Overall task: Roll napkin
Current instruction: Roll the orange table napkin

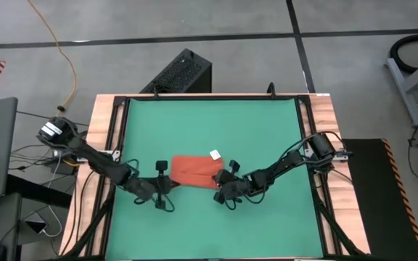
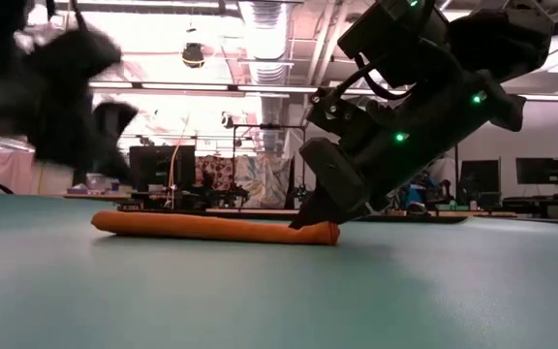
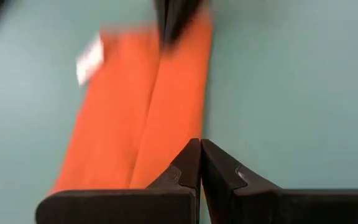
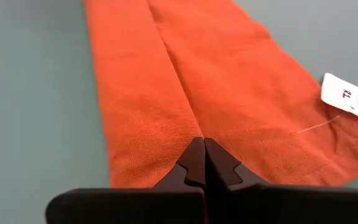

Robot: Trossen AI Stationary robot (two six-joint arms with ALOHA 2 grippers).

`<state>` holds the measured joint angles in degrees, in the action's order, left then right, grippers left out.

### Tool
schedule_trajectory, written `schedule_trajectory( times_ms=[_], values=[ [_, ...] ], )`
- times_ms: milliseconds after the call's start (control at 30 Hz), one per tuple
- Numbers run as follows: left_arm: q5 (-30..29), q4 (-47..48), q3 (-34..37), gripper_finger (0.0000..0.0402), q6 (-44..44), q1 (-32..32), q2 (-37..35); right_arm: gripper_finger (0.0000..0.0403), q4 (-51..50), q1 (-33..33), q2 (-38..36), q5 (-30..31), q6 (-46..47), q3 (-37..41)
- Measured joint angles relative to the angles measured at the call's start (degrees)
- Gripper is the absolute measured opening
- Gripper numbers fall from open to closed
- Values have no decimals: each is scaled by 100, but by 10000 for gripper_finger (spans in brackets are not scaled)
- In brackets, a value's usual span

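Note:
The orange-red napkin (image 1: 194, 170) lies flat on the green table, long side left to right. Its white tag (image 1: 214, 154) is at the far right corner. A rolled or folded strip (image 4: 129, 93) runs along its near edge. My right gripper (image 1: 220, 185) is shut, with its tips down on the napkin's right end (image 2: 318, 231). My left gripper (image 1: 167, 181) is shut at the napkin's left end (image 3: 166, 124). In the low view it shows dark and blurred, above the table (image 2: 66, 97). My right gripper presses its shut fingertips (image 4: 197, 155) down on the napkin near its right end, at the seam (image 4: 188, 121) between the near strip and the flat part. The fingers slant down from the table's right (image 2: 308, 215). The napkin lies on the table under them.
The green mat (image 1: 209, 123) has bare room on all sides of the napkin. Wooden rails (image 1: 107, 145) frame the table's left and right edges. A black box (image 1: 183, 72) stands beyond the far edge. Cables lie at the left.

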<state>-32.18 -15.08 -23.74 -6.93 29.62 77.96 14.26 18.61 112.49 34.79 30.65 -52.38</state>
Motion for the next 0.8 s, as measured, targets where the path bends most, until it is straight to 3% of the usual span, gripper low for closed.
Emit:
schedule_trajectory(
  times_ms=[133, 333, 533, 800],
  values=[
    [27, -950, 234, 0, 313, 125, -406, 12, 4, 0, 0, 0, 0, 2],
    [379, -2443, 1166, 0, 284, -23, -753, 12, 57, 0, 2, -11, -2, 11],
    [325, -2838, 1725, 0, -214, -278, -750, 12, 142, 4, 8, -17, -2, 15],
    [303, -3005, 1755, 0, -36, -293, -701, 12, 129, 4, 9, -38, 38, 15]
  ],
)
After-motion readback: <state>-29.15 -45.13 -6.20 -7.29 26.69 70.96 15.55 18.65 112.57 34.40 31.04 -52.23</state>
